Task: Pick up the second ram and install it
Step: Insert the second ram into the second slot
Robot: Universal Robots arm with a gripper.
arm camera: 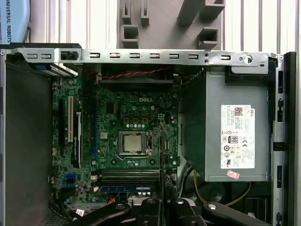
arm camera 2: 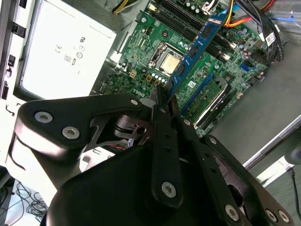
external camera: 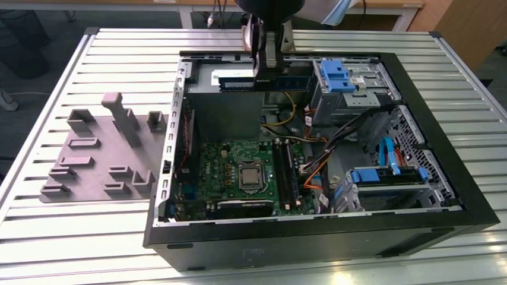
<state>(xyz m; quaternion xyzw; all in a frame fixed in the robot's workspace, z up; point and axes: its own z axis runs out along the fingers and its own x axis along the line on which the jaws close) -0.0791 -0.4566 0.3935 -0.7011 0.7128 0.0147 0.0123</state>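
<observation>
My gripper (external camera: 265, 72) hangs over the middle of the open computer case (external camera: 443, 196), above the motherboard's edge beside the grey power supply (arm camera: 235, 136). It is shut on the second ram (external camera: 236, 82), a long narrow blue stick with black chips, held level and edge-down. In the second wrist view the ram (arm camera 2: 197, 44) runs out from the gripper (arm camera 2: 164, 100) over the green motherboard (arm camera 2: 141, 42). The first wrist view shows the ram (arm camera: 162, 155) edge-on as a thin dark line beside the silver processor (arm camera: 131, 142). The ram is in the air, above and away from the memory slots (external camera: 285, 172).
A grey fixture plate (external camera: 103, 154) with upright blocks lies on the slatted table at the exterior view's left. Inside the case are blue drive brackets (external camera: 341, 77), a second blue-trimmed bay (external camera: 388, 177) and loose cables (external camera: 317, 160). One memory slot (arm camera: 124, 189) shows a blue strip.
</observation>
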